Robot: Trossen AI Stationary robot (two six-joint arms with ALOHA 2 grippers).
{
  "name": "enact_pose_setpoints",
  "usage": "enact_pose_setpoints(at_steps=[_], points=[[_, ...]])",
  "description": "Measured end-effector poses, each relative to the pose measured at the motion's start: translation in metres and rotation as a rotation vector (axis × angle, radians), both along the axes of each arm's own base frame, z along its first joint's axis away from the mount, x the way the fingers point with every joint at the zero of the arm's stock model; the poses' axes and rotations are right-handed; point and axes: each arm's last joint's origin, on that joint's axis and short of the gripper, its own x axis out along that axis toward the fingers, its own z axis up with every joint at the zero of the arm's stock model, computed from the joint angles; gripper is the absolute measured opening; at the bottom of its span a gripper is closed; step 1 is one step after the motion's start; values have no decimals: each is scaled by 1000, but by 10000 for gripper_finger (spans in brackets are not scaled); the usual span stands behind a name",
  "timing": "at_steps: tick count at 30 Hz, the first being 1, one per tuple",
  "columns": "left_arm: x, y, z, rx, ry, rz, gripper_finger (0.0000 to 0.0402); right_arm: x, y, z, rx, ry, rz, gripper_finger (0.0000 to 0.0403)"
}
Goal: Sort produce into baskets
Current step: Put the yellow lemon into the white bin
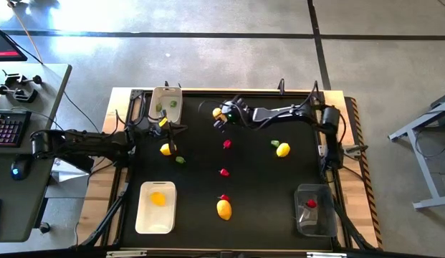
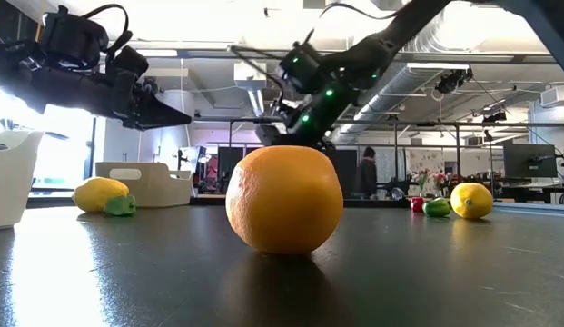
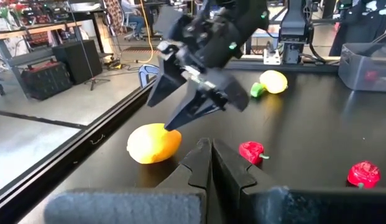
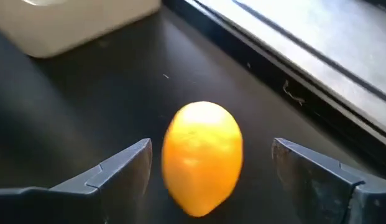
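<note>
My right arm reaches in from the table's right edge across the far side of the black mat [image 1: 251, 208], its right gripper [image 1: 221, 115] low over a yellow-orange lemon [image 4: 202, 155] near the far rim; in the right wrist view the two fingers [image 4: 121, 171] stand spread wide on either side of that lemon with gaps both ways, so nothing is gripped. My left arm comes in level from the left edge, the left gripper [image 3: 210, 163] pinched fully together and empty, just beside the beige tub [image 1: 166, 104], which holds green pieces. Near it lie another lemon [image 1: 165, 149] and a green piece [image 1: 180, 160]. The middle of the mat is roomy: three red pieces [image 1: 223, 172] run down the centre line with an orange [image 1: 223, 209] at the near end, and a lemon [image 1: 283, 150] touching a green piece sits to the right. The white tray [image 1: 156, 208] at the near left holds one yellow piece; the clear bin [image 1: 314, 209] at the near right holds one red piece. The low view alone shows the left arm held well above the mat, with the near orange filling its centre; the left wrist view alone shows the right gripper angled steeply down at its lemon
</note>
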Motion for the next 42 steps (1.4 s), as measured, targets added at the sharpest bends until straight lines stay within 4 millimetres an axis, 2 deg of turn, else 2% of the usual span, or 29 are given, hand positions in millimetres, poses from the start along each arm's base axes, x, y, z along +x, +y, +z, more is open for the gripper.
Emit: enact_pose_setpoints(at_steps=[6, 13, 16, 20, 28, 30, 35, 42], points=[[0, 0, -2, -4, 16, -1, 1, 11, -10, -9, 19, 64, -27, 322], [0, 0, -2, -5, 17, -1, 1, 12, -10, -22, 56, 111, 14, 320], [0, 0, -2, -6, 19, -2, 1, 12, -9, -23, 66, 122, 20, 306], [0, 0, -2, -8, 22, -3, 1, 10, -9, -24, 70, 144, 37, 261], [0, -1, -4, -23, 36, -9, 1, 10, -5, -26, 137, 155, 101, 137], [0, -1, -4, -24, 36, -33, 1, 11, -1, -26, 137, 156, 111, 124], [0, -3, -4, -27, 36, -87, 1, 13, 13, -21, 144, 164, 179, 124], [0, -3, -7, -91, 52, -85, 2, 17, 48, -6, 72, 207, 327, 124]])
